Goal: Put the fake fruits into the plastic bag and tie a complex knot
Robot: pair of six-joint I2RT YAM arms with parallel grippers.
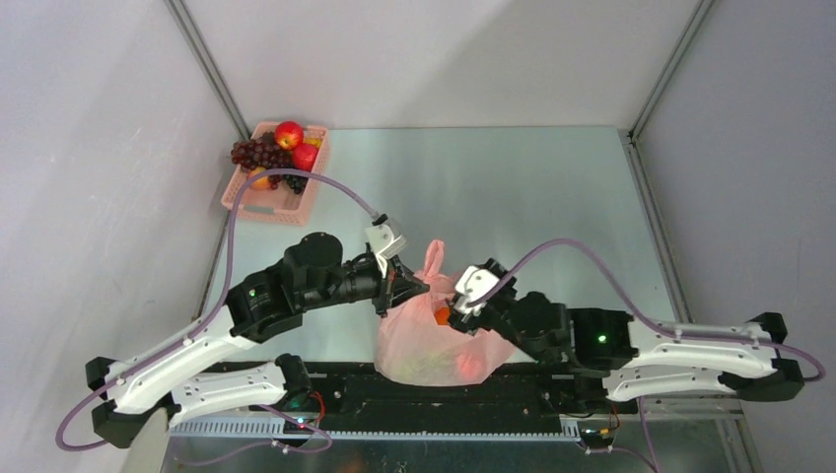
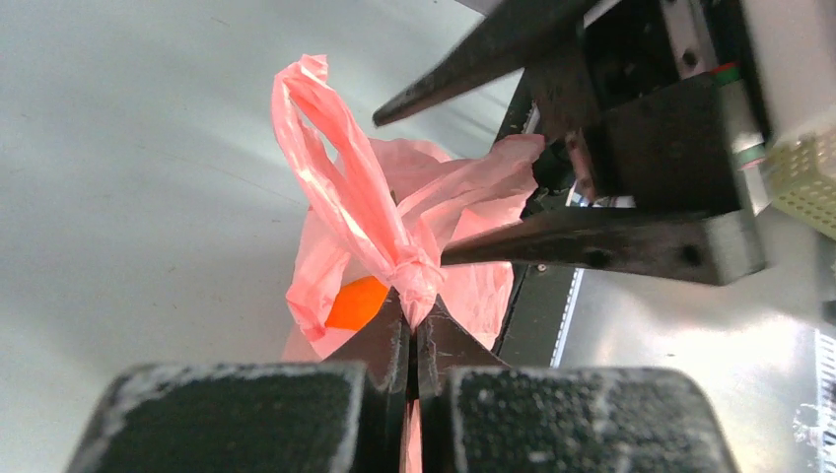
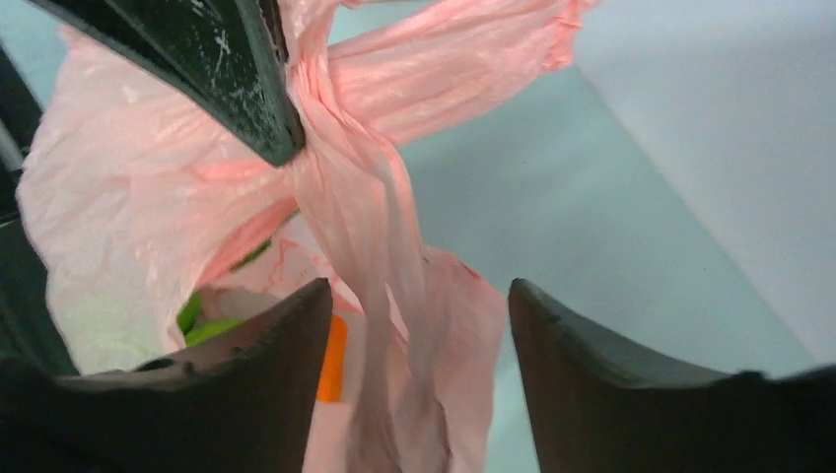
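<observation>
The pink plastic bag [image 1: 434, 340] sits at the near table edge between my arms, its handles twisted into a knot [image 2: 416, 268] with a loop [image 2: 325, 148] standing up. An orange fruit [image 2: 357, 301] and a green fruit [image 3: 202, 320] show through the film. My left gripper [image 2: 414, 320] is shut on the bag just under the knot; in the top view it [image 1: 422, 288] is at the bag's upper left. My right gripper [image 3: 419, 296] is open around a hanging handle strand [image 3: 380, 246], at the bag's upper right [image 1: 461, 307].
A pink lattice basket [image 1: 313, 192] stands at the far left corner, holding a red apple [image 1: 289, 134], a dark grape bunch [image 1: 256, 153] and other fruits. A black rail [image 1: 513, 394] runs along the near edge under the bag. Grey walls close in on both sides.
</observation>
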